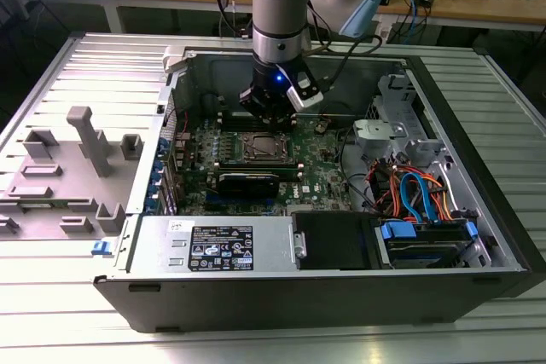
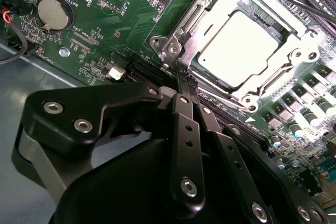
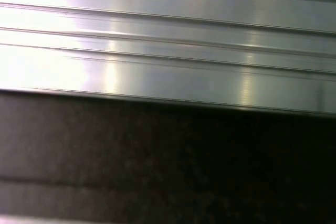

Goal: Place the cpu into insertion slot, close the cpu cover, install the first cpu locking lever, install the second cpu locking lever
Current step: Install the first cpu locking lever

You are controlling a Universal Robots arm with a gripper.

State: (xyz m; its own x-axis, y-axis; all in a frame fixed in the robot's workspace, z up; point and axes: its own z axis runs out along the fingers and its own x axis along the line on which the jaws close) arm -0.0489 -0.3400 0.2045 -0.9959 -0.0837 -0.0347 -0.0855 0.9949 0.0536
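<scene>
Exterior view: grey fixture on the bench, then the open PC case. Gripper is low over the motherboard, just behind the insertion slot. Second wrist view: fingers pressed together, gripping nothing. The cpu is seated in the slot, with the cpu cover flat over it.
</scene>
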